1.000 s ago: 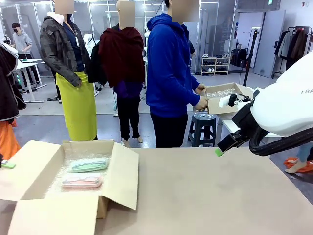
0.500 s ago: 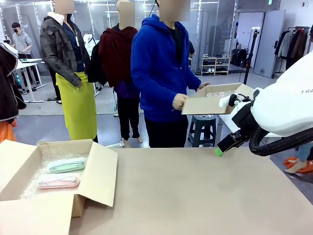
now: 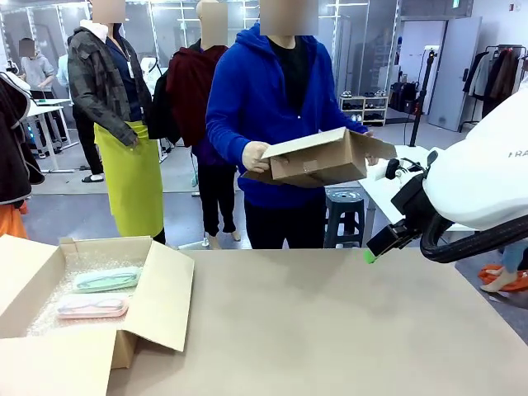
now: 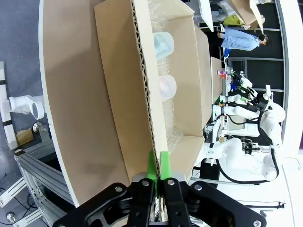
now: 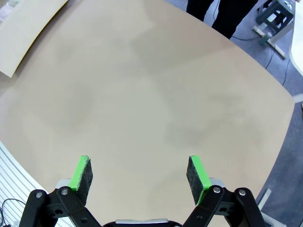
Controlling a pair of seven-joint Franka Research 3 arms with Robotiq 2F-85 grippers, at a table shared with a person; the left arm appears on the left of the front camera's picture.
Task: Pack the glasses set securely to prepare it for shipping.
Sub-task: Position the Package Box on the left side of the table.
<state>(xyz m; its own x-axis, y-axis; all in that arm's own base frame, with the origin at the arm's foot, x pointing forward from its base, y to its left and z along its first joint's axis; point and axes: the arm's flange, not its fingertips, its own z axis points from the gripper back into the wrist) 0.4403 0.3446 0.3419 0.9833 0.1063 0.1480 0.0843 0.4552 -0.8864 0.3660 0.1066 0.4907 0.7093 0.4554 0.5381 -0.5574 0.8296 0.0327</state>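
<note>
Box [image 3: 157, 285] dragged toward 9 o'clock, left pincer [image 4: 157, 165] clamping flap; right pincer [image 5: 139, 175] agape, idle; cases [image 3: 103, 280] inside, unsealed.

Tabletop [image 3: 330, 322]: plain tan surface with a rounded outline, pale edge band visible in the left wrist view. One item rests directly on it: an open brown cardboard box [image 3: 157, 285], at the robot's left end of the tabletop in the front view, flaps spread outward. The near flap and left flap run out of the picture. The box floor is lined with bubble wrap [image 3: 49, 318]. From the right wrist view, a corner of cardboard lies at the upper left of the same tan surface.
</note>
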